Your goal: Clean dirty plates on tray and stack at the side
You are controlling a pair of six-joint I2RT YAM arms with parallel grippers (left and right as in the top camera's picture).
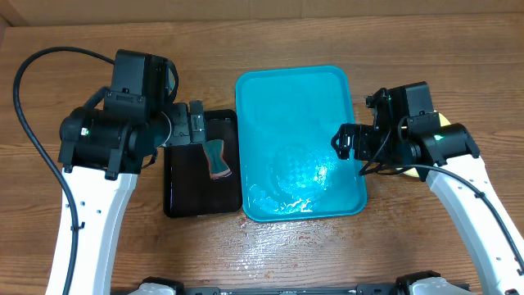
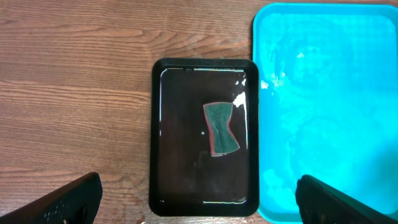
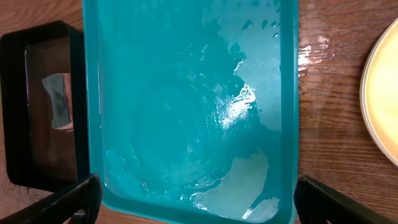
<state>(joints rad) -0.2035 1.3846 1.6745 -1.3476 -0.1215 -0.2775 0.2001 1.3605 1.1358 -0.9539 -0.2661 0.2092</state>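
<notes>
Plates: you can count one for certain. A pale yellow plate (image 3: 380, 93) shows at the right edge of the right wrist view. It sits on the table (image 1: 262, 33) to the right of the tray (image 1: 299, 82), apart from it, with wet wood between. In the overhead view the right arm (image 1: 458, 176) covers most of it and only slivers of yellow show. You can't tell from these views whether it's a single plate or a stack, or what colour anything beneath it is.

Tray: one, turquoise, mid-table, long side running top to bottom in the overhead view. It's wet, with a water film and glare toward its lower right part.

Right gripper (image 1: 342, 142): one, over the right part of the tray, just inside the rim. The jaws are spread wide, one at each bottom corner of the wrist view, gripping nothing.

Left gripper (image 1: 196, 123): one, over the far end of the black tray (image 1: 182, 192). The jaws are spread just as wide, also gripping nothing.

Black tray: one, smaller, just left of the turquoise tray. The rims touch. Its inside is glossy.

Sponge (image 1: 217, 159): one, green with a reddish edge and pinched at the waist. It lies flat in the black tray, on the side nearer the turquoise tray.
</notes>
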